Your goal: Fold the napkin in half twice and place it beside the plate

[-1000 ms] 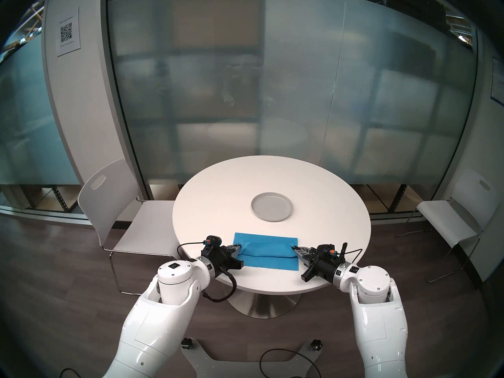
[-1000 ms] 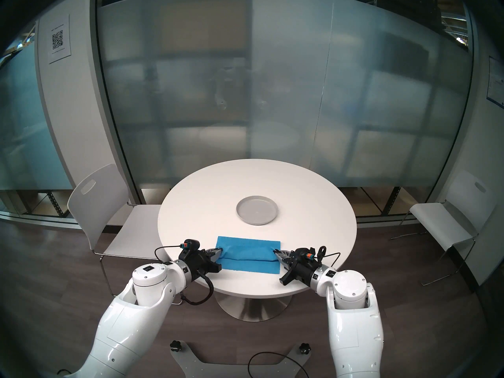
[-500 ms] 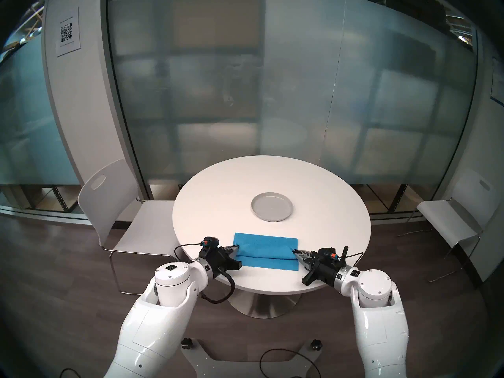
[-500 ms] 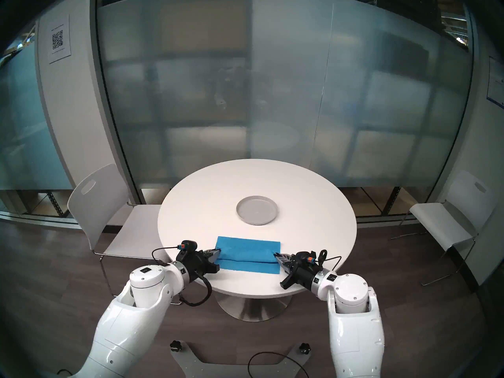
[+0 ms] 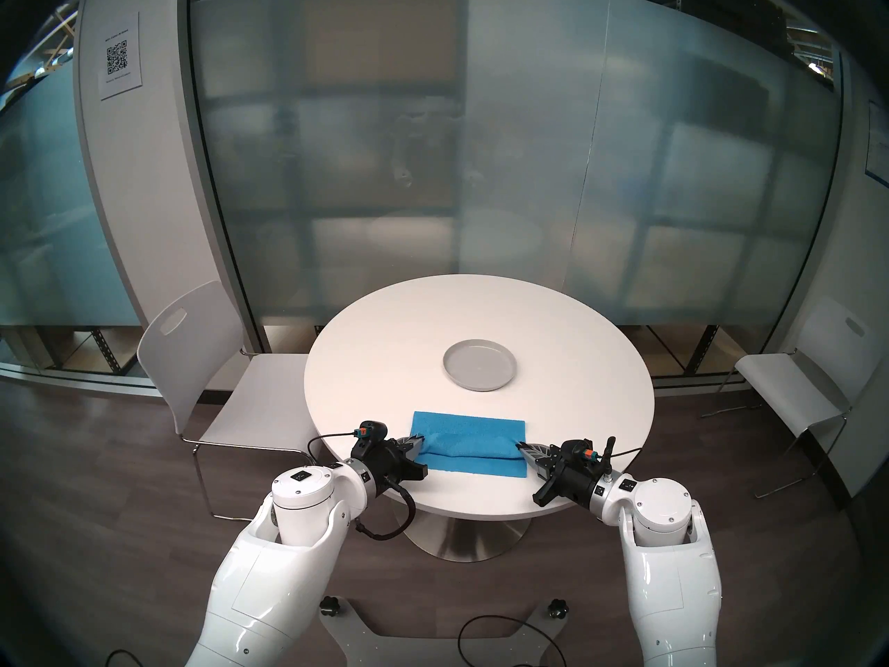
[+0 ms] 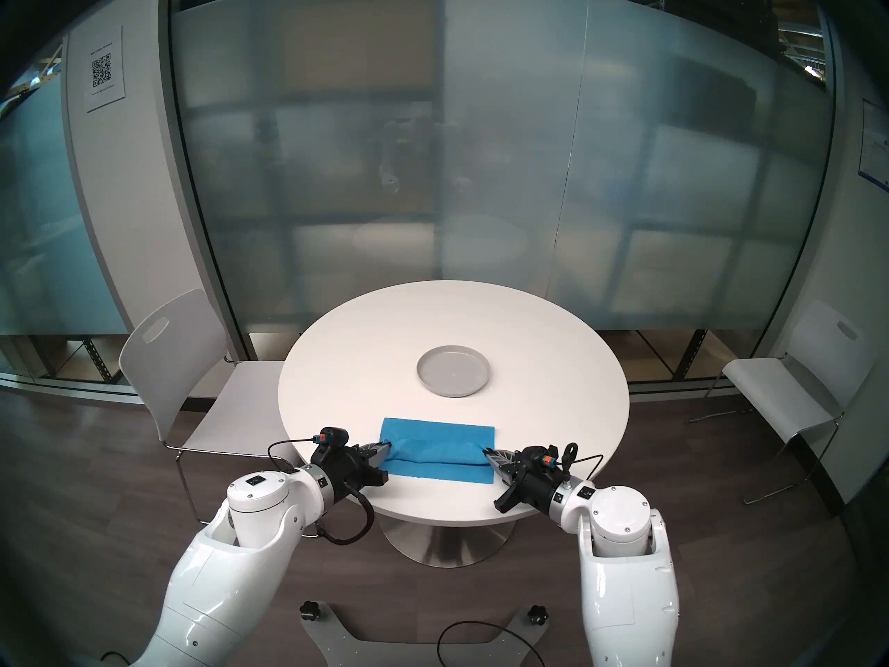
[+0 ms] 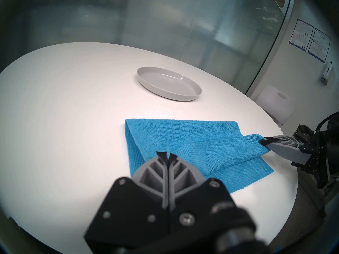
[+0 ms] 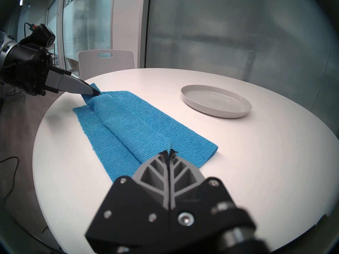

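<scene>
Two black grippers pinch the bright blue terry napkin [image 5: 469, 442] on the round white table [image 5: 385, 358]: left gripper [image 5: 422, 441] clamped on its nine o'clock end, right gripper [image 5: 518, 444] clamped on its three o'clock end, lifting a ridge. Beyond, at twelve o'clock, apart from the cloth, sits the round light-grey plate [image 5: 480, 365].
</scene>
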Robot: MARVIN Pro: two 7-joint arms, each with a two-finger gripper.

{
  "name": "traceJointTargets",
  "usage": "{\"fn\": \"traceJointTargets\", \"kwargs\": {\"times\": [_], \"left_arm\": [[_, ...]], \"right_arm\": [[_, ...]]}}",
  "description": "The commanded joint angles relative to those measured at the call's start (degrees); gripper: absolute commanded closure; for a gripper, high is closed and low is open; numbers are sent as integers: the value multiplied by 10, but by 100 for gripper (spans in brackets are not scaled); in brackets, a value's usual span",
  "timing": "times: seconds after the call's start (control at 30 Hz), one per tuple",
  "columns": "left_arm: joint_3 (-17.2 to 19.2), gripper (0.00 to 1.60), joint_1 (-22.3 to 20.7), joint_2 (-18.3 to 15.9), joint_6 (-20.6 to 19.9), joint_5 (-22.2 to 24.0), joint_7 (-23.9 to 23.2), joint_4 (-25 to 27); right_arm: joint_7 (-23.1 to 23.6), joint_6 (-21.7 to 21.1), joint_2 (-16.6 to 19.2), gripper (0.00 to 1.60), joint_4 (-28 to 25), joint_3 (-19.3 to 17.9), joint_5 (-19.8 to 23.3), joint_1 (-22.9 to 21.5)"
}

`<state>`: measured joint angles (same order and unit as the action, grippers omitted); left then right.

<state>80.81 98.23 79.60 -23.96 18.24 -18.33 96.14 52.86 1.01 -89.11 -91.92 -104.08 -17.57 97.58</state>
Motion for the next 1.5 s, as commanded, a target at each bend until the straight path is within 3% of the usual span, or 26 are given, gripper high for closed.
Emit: {"fn": "traceJointTargets", "kwargs": {"times": [0.0,0.37,0.9,1.47], "left_arm": [[-2,160,6,1,-7,2,0,27],[0,160,4,3,-8,-5,6,22],[9,160,-39,-1,12,-18,9,-29],[6,160,-5,-2,3,-13,-17,5]], "right_arm": [[1,1,-3,160,-19,0,3,3],[2,0,-3,160,-20,-3,3,7],[6,5,-1,160,-12,-8,3,5],[12,9,-3,160,-13,-11,-4,12]]}}
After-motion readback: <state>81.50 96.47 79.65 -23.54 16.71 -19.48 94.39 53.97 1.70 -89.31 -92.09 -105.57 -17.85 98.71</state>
